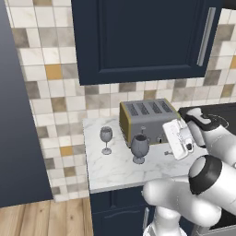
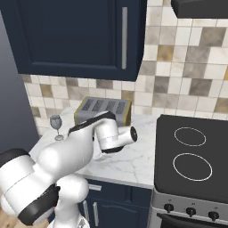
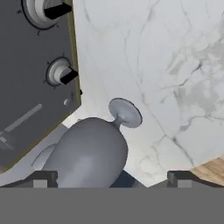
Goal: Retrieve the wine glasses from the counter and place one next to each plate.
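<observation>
Item: near wine glass (image 3: 89, 155), upright on the marble counter (image 1: 115, 170), centre of the left base view, just before the toaster (image 1: 145, 120). Gripper (image 3: 111, 178) released, jaws wide; bowl still lies ahead of them, stem axis vertical. Second wine glass (image 1: 106, 136) stands further left.

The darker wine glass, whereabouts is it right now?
The darker wine glass stands on the marble counter just in front of the toaster, right of the paler glass, with the open gripper to its right, not yet around its bowl.
</observation>
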{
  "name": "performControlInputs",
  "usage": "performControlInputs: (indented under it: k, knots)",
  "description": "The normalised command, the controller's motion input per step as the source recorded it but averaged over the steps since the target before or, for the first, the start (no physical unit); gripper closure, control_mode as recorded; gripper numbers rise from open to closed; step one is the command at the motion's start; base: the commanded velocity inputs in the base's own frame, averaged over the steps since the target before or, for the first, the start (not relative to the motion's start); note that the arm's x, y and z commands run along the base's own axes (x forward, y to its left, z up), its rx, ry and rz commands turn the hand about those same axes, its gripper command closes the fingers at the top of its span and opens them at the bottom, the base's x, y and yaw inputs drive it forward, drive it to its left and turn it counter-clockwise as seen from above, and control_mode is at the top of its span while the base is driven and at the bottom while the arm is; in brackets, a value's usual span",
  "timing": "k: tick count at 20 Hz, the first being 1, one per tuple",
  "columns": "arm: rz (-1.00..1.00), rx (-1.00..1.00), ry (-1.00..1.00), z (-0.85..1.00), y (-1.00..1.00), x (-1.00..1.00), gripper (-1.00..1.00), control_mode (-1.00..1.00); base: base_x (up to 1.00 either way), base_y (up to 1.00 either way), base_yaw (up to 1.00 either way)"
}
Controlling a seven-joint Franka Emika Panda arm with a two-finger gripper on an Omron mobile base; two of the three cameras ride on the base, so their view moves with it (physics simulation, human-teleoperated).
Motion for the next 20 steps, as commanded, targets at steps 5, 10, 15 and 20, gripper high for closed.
performControlInputs:
  k: [5,10,15,20]
  knots:
    - [0.00,0.00,0.07,-0.06,0.00,0.08,-1.00,-1.00,0.00,0.00,0.00]
    - [0.00,0.00,0.21,-0.06,0.00,0.07,-1.00,-1.00,0.00,0.00,0.00]
    - [-0.01,0.03,0.24,0.00,0.00,0.02,-1.00,-1.00,0.00,0.00,0.00]
    - [-0.06,0.05,0.09,-0.01,0.00,0.00,-1.00,-1.00,0.00,0.00,0.00]
